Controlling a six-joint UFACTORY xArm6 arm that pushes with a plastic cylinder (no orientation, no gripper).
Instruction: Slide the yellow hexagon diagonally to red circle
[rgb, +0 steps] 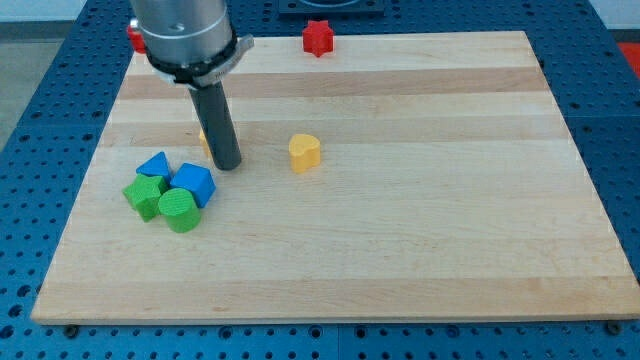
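One dark rod comes down from the arm's grey cylinder in the upper left of the view, and my tip (227, 165) rests on the wooden board (420, 250). There is no pincer on this arm, only the rod, so there is nothing to call wide, narrow or holding.

Just behind the rod, at its left edge, a thin sliver of a yellow block (204, 139) shows; the rod hides nearly all of it, so I cannot tell its shape or whether the rod touches it. A second yellow block (304, 152), with a rounded, heart-like outline, stands alone to the right of my tip, apart from it.

Below and to the left of my tip lies a tight cluster: a blue triangular block (154, 165), a blue cube-like block (193, 183) just below the tip and closest to it, a green block (146, 195) of uneven outline, and a green cylinder (178, 210) at the cluster's lower edge. These four touch or nearly touch one another.

At the board's top edge, a red star-like block (317, 36) sits right of centre. At the top left a red block (132, 34) peeks out beside the arm's cylinder, mostly hidden, its shape unclear.
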